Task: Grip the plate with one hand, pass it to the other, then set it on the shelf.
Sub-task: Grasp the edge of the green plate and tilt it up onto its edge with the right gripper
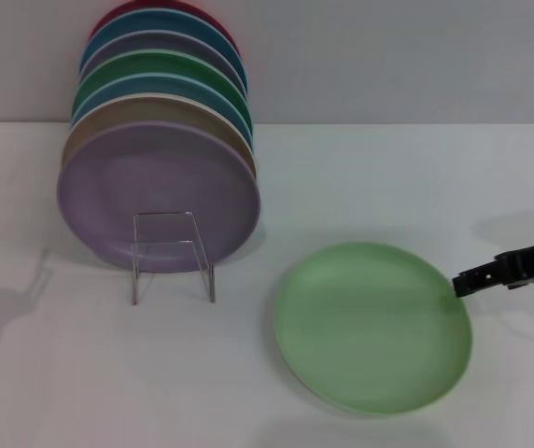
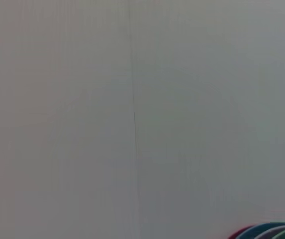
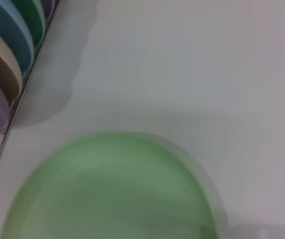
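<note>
At plate [image 1: 372, 327] rim's right — right tool [image 1: 461, 285], not touching

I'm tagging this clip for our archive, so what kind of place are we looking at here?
Probably a lab or test bench staged as a dish-stacking setup, not a real kitchen. A bare white table and blank wall hold only a metal wire rack of coloured plates and one pale green plate, with the right claw at its rim.

Seven plates [image 1: 158, 201] racked, one pale green plate [image 1: 372, 326].
</note>
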